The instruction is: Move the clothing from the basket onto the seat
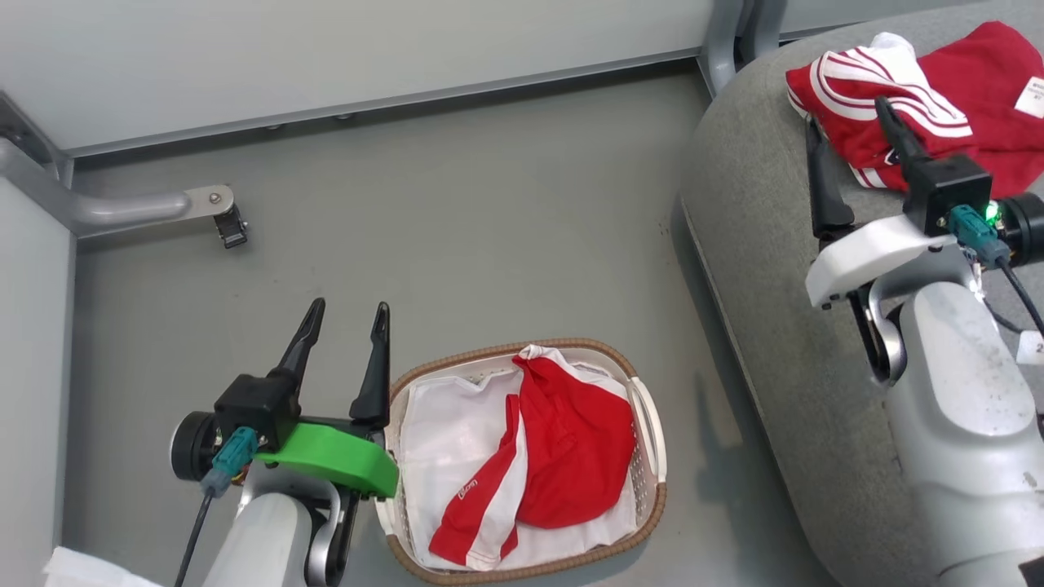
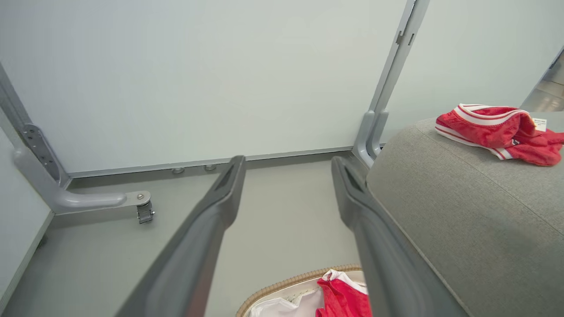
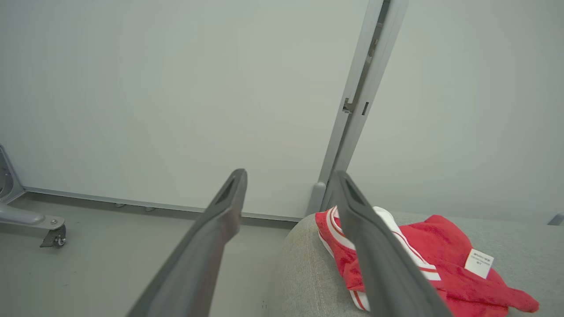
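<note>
The left gripper (image 1: 348, 310) hung over the grey floor (image 1: 489, 244), just beside the left end of the basket (image 1: 652, 505). Its two dark fingers (image 1: 303, 342) stood well apart with nothing between them, touching nothing (the left wrist view showed only floor and wall in the gap).

The basket sat on the floor. Inside it, a white liner (image 1: 449, 432) lay under one red garment (image 1: 571, 440), which was crumpled toward the right half, a white-striped leg trailing to the near rim. A small white logo (image 1: 467, 489) was printed on the red cloth beside that white stripe, too small to read.

Right of the basket, well apart from it, rose the seat (image 1: 758, 269). The second red garment (image 1: 979, 90) lay bunched on top of it, near the rounded edge, white stripes and collar trim uppermost.

The right gripper (image 1: 847, 114) hovered at that edge, fingers spread wide and clamping nothing. One finger (image 3: 379, 255) crossed in front of the striped fabric; whether it touched the cloth could not be told.

A white label (image 3: 479, 263) stuck up from the garment's right part, with several printed lines (illegible in every view).
</note>
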Motion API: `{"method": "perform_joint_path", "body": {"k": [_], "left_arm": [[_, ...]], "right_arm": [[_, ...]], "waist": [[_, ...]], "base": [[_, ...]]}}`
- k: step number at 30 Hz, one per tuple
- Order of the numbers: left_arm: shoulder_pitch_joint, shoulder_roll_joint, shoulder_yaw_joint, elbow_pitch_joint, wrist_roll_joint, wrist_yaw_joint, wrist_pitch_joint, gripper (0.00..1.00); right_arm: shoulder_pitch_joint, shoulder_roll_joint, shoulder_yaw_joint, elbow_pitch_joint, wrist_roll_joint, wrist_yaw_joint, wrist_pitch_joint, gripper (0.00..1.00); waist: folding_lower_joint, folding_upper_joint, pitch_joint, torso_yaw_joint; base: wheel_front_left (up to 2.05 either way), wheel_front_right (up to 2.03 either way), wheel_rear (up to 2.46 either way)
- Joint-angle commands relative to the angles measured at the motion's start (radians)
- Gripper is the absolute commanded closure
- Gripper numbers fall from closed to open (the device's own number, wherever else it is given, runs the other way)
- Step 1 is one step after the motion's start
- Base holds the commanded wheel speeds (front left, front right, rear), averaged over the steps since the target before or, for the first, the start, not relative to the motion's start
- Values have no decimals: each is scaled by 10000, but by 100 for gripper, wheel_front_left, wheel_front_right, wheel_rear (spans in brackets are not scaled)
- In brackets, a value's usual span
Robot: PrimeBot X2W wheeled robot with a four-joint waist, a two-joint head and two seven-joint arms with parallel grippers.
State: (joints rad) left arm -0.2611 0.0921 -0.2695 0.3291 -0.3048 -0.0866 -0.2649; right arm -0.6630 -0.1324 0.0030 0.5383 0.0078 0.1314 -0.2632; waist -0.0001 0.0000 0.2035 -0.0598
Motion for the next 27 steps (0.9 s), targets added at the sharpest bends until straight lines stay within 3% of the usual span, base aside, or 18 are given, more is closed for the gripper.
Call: {"method": "perform_joint_path", "body": {"k": [1, 13, 27], "left_arm": [[274, -39, 187, -58, 87, -12, 9, 0], [1704, -363, 1490, -294, 221, -162, 9, 0], [2442, -411, 1394, -384, -61, 92, 9, 0]], "right_arm": [[401, 144, -129, -244, 60, -14, -21, 0], [2969, 787, -162, -1596, 155, -14, -23, 0], [4603, 800, -169, -1997, 618, -14, -22, 0]], "waist": [[1, 0, -268, 216], [1, 0, -972, 425], [1, 0, -1530, 577]], "base": [[0, 0, 0], [0, 0, 0], [0, 0, 0]]}}
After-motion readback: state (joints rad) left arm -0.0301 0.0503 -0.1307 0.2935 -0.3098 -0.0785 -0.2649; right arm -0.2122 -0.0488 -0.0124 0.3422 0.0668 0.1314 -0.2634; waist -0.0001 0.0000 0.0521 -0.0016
